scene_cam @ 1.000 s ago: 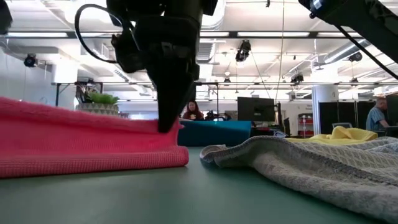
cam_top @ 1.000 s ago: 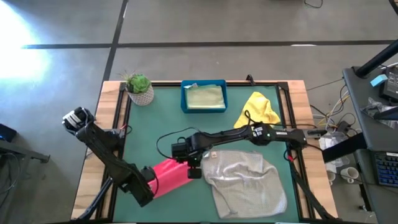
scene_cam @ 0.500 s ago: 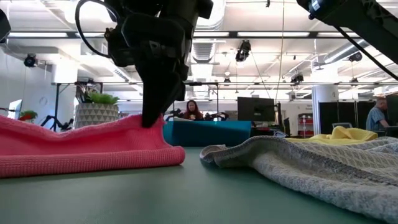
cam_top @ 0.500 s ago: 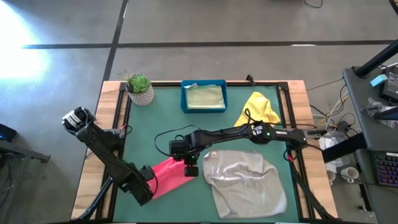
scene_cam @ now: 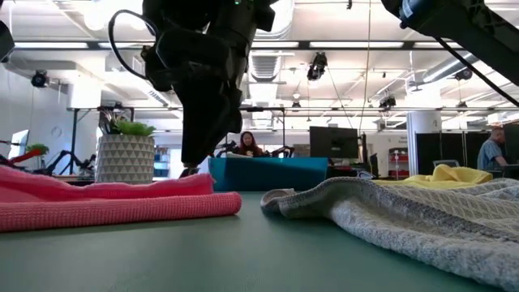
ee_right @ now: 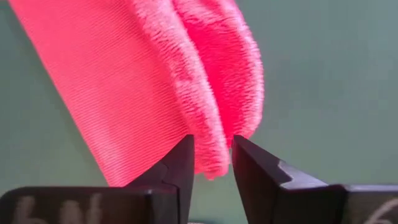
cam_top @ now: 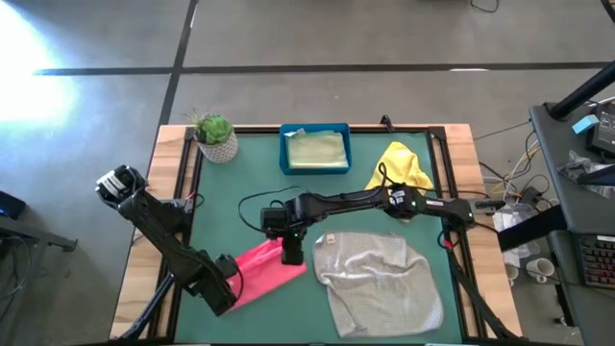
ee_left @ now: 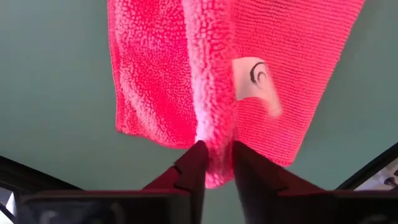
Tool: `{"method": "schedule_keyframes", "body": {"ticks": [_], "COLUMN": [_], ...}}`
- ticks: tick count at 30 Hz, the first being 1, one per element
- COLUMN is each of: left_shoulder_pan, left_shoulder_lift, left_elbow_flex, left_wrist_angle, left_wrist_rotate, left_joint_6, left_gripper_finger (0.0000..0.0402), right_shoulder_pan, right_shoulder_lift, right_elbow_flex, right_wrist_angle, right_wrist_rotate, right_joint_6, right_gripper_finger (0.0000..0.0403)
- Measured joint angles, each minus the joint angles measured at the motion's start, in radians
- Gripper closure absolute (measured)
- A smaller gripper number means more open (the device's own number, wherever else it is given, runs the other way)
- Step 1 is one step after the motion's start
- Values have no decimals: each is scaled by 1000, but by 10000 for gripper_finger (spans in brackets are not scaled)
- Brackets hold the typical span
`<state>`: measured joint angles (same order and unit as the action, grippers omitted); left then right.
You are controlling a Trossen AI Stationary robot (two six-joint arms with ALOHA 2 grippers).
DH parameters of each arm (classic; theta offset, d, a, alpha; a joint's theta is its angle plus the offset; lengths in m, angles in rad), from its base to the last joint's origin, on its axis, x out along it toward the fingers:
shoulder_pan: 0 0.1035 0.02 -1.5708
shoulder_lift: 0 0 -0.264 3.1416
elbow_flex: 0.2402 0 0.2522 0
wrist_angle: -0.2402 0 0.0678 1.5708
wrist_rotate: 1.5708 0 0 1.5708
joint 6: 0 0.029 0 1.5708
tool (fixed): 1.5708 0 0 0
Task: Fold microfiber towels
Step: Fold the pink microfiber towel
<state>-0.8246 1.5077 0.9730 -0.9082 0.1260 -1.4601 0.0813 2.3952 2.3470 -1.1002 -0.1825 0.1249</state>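
pink towel (cam_top: 267,273) is what you are working; it lies folded on the near-left part of the green table (cam_top: 250,183), a long strip running from the left gripper (cam_top: 233,279) at its near-left end to the right gripper (cam_top: 291,255) at its far-right end; a moment ago the right end was pinched and held up in a peak in the low view; now it lies flat, the top layer resting on the lower one, and the gripper stands just above it.

both wrist views show the fingers parted a little with the doubled pink edge between them; the left fingers (ee_left: 193,168) look close to the cloth, the right fingers (ee_right: 180,162) slightly wider; you appear to be letting go at both ends, though i cannot tell for sure whether either pair is clear of the fabric.

that reads as one fold laid down; judge whether the edges line up before you lift away, since a snagged loop could drag the layer open.

grey towel (cam_top: 380,279) lies rumpled just right of the pink one, not touching it as far as i can see; yellow towel (cam_top: 399,168) sits bunched at the far right; a pale green cloth (cam_top: 315,151) rests in the blue tray (cam_top: 284,152) at the far edge, beside the potted plant (cam_top: 214,135); those look like your remaining work.
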Motion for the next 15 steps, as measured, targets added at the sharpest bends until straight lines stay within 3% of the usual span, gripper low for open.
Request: {"method": "schedule_keyframes", "body": {"ticks": [5,8,12,15], "left_shoulder_pan": [0,7,6,5], "left_shoulder_lift": [-1,-8,-23,-31], "left_elbow_flex": [-1,-1,17,30], "left_wrist_angle": [-60,-94,-94,-73], "left_wrist_rotate": [5,93,124,65], "left_joint_6": [-1,0,1,8], "left_gripper_finger": [272,244,236,236], "right_shoulder_pan": [-22,-30,-27,-14], "right_shoulder_lift": [-6,-17,-39,-42], "right_elbow_flex": [0,0,1,1], "right_wrist_angle": [6,-2,-17,-16], "right_wrist_rotate": [-1,-51,-174,-211], "right_joint_6": [7,-8,-62,-99], "right_gripper_finger": [290,286,285,291]}}
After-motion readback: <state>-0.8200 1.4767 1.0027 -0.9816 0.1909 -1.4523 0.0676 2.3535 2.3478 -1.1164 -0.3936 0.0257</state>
